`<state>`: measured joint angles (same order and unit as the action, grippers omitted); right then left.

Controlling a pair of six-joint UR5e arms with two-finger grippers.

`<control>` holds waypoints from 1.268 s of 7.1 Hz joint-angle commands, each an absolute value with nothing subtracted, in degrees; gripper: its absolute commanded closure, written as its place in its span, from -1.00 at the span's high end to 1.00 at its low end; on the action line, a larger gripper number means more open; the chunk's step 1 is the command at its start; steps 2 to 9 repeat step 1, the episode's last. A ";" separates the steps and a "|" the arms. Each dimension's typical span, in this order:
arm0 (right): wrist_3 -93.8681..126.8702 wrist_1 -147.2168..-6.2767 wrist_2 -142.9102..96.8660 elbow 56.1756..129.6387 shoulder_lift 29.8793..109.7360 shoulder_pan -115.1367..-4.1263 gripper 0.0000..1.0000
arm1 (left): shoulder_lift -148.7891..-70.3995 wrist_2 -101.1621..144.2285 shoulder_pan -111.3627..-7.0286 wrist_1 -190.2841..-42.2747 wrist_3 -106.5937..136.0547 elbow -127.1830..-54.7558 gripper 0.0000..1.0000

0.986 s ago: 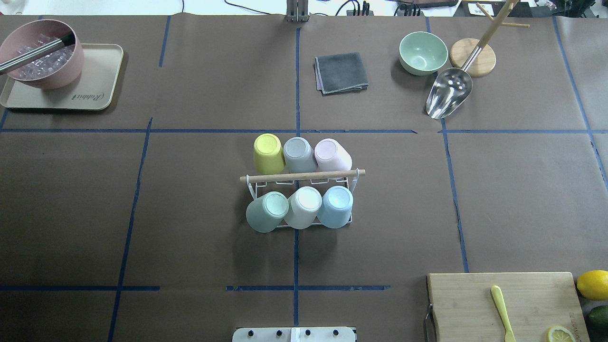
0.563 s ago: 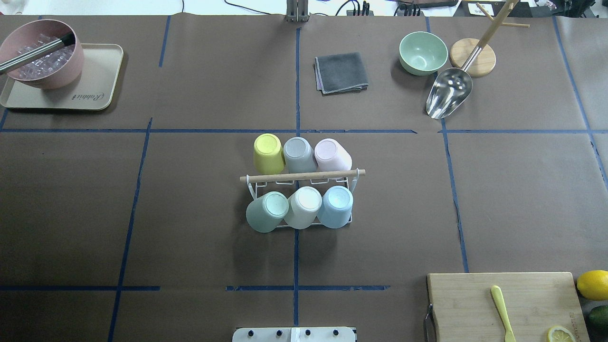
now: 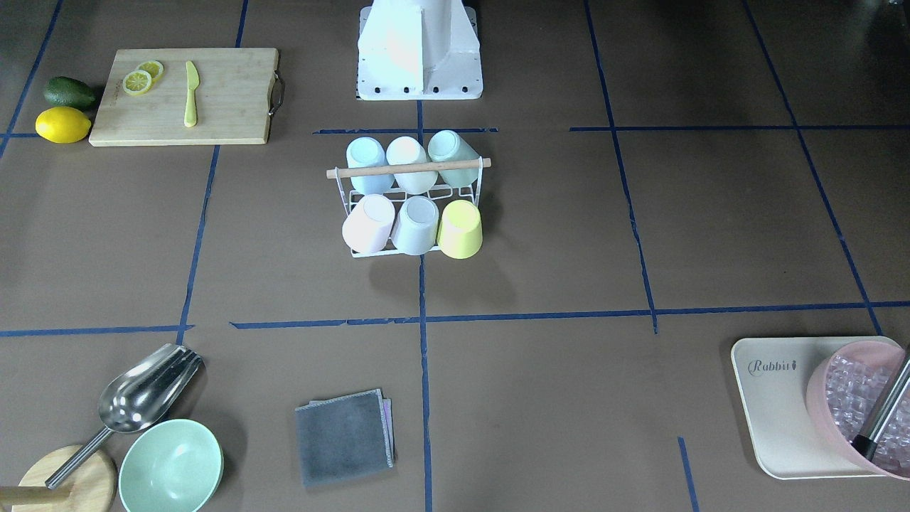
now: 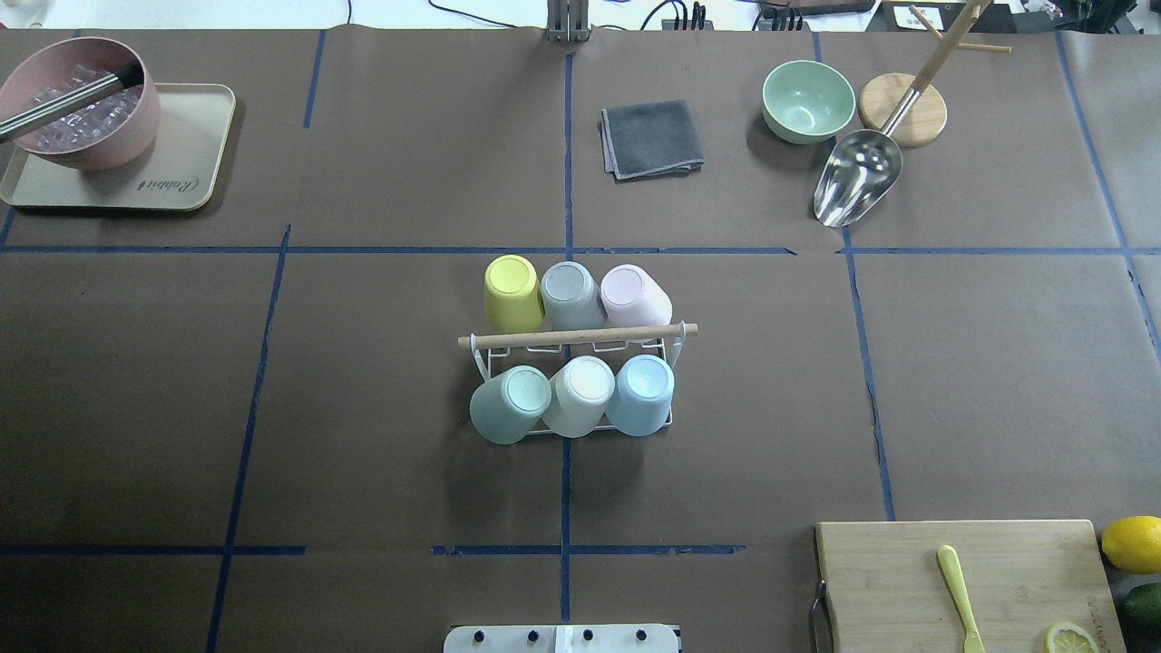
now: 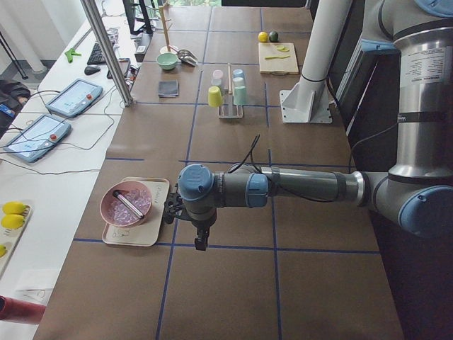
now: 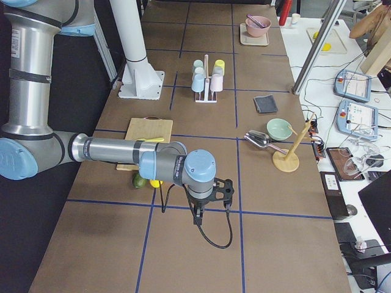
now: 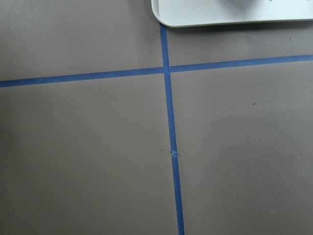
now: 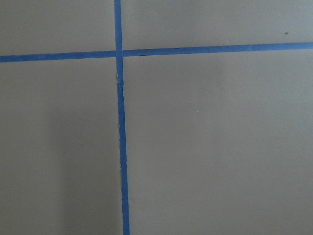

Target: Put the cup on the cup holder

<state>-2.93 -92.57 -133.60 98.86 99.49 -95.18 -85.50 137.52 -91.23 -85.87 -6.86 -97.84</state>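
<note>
Presently, white wire cup holder with wooden rod handle (image 4: 578,336) bears six inverted pastel cups (image 4: 580,394). Well apart from it, left gripper (image 5: 200,241) and right gripper (image 6: 197,217) seemingly point down; clench cannot be told.

We see a white wire cup holder (image 4: 481,360) with a pale wooden rod (image 4: 580,336), over brown table paper (image 4: 363,408) gridded in blue tape (image 4: 565,490). Its plastic cups: yellow cup (image 4: 512,292), grey cup (image 4: 571,295), pink cup (image 4: 635,297), mint cup (image 4: 508,404), cream cup (image 4: 580,394), sky-blue cup (image 4: 642,394).
</note>
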 commanded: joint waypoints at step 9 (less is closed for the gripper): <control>-2.99 -92.64 -133.51 98.70 99.49 -95.19 1.00 | -85.25 137.81 -91.23 -85.87 -6.86 -97.91 1.00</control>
